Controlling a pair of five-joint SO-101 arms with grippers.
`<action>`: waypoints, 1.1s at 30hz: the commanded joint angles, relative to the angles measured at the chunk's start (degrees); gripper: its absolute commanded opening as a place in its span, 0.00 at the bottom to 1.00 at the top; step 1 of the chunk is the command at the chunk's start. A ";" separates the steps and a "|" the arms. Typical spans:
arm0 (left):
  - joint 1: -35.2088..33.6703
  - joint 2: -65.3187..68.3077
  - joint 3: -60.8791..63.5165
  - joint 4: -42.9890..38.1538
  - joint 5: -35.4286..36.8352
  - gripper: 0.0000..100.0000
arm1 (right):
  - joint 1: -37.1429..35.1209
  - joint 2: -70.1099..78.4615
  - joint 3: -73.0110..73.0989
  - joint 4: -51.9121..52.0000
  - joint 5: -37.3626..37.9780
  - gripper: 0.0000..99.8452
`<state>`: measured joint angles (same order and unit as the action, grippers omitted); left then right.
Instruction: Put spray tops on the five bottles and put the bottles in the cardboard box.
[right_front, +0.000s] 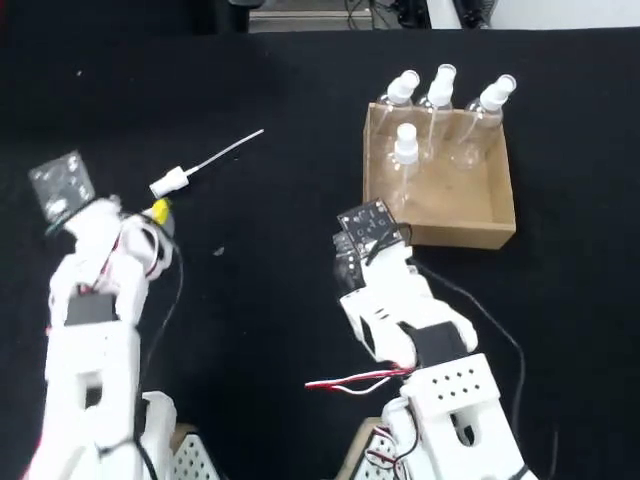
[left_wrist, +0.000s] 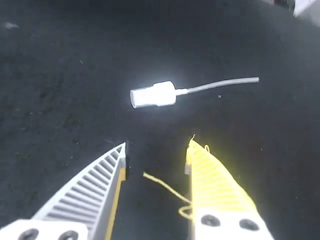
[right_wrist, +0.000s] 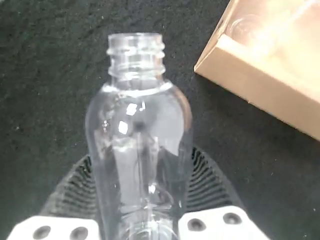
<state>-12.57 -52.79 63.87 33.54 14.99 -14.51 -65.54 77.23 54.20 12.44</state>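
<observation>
Between the dark ribbed fingers of my right gripper (right_wrist: 142, 165) sits a clear plastic bottle (right_wrist: 136, 120), clamped at its rounded body, its threaded neck bare and pointing away from me. Just past it, off to one side, lies the matte brown cardboard box (right_wrist: 260, 85), with four capped bottles (right_front: 406, 150) standing inside. My left gripper (left_wrist: 157, 150) is spread apart and empty. Ahead of its tips a white cylindrical spray top (left_wrist: 155, 94) with a thin tube lies sideways on fuzzy black cloth (left_wrist: 50, 75).
</observation>
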 joint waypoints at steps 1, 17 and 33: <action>1.71 15.74 -13.93 0.53 -1.85 0.21 | 0.53 -1.63 -0.04 -0.62 0.26 0.01; 0.48 66.81 -70.20 24.62 -10.11 0.26 | 0.53 -1.71 1.36 -2.55 0.35 0.01; -2.24 87.65 -92.79 36.92 -10.11 0.26 | 0.44 -1.71 1.54 -2.46 0.44 0.01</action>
<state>-12.75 33.89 -24.13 69.93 5.49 -14.42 -65.98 79.08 53.05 12.44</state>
